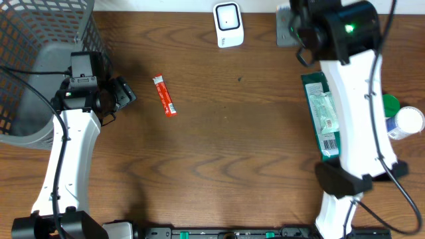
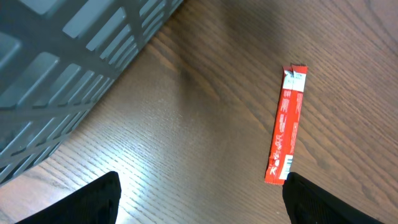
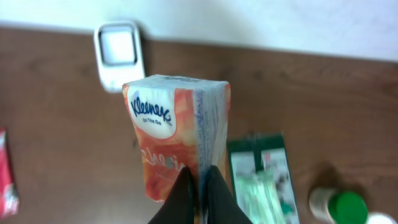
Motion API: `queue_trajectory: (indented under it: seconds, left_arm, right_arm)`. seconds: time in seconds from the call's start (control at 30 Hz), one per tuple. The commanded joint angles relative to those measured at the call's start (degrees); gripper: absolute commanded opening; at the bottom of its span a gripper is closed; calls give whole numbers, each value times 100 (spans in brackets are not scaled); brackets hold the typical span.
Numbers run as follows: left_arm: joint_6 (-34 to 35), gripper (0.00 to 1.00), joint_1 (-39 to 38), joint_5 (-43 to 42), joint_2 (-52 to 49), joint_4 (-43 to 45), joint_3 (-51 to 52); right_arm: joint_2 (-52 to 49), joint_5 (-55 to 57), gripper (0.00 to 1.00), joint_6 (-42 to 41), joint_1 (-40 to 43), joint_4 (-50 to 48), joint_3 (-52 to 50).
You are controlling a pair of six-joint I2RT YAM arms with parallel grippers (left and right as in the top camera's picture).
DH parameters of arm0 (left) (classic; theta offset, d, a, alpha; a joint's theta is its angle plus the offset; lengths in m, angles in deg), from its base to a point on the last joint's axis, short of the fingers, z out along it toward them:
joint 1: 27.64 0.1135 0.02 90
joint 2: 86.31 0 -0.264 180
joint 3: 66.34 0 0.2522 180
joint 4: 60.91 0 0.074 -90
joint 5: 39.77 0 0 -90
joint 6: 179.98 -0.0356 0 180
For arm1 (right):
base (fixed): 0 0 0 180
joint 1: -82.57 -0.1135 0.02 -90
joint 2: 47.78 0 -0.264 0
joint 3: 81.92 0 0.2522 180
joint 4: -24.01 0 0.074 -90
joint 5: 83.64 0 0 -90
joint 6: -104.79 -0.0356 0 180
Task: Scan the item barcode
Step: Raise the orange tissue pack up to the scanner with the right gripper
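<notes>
My right gripper (image 3: 200,180) is shut on an orange Kleenex tissue pack (image 3: 168,130), pinching its lower edge and holding it upright above the table. The white barcode scanner (image 3: 118,53) stands beyond the pack, up and to the left, at the table's back edge (image 1: 228,24). In the overhead view the right arm (image 1: 345,30) covers the pack. My left gripper (image 2: 202,199) hangs open over bare wood with nothing between its fingers. A red sachet (image 2: 285,127) lies flat just by its right finger, also visible on the table from above (image 1: 165,95).
A grey mesh basket (image 1: 40,40) fills the back left corner, close to the left gripper (image 1: 123,93). A flat green packet (image 1: 323,119) lies under the right arm. A green-capped bottle (image 1: 390,106) and a white-capped one (image 1: 406,123) stand at the right edge.
</notes>
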Motion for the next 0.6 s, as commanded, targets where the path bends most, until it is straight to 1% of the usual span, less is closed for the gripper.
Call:
queue_trajectory:
  seconds: [0.0, 0.13, 0.3, 0.43, 0.57]
  left_arm:
    - [48, 84, 50, 70, 66, -11, -33]
    - [48, 84, 50, 70, 66, -13, -33]
    - [48, 84, 50, 70, 66, -11, -33]
    - [48, 84, 50, 70, 66, -11, -33]
    - [48, 84, 50, 70, 66, -11, -33]
  right_arm:
    - [-800, 728, 1, -186, -79, -269, 525]
    - [-1388, 1137, 1, -184, -232, -841, 518]
    - [-2124, 2175, 1, -129, -511, -1655, 518]
    - [-2623, 2361, 1, 214, -739, -2553, 518]
    - [-3053, 2824, 1, 673, -938, -3429, 518]
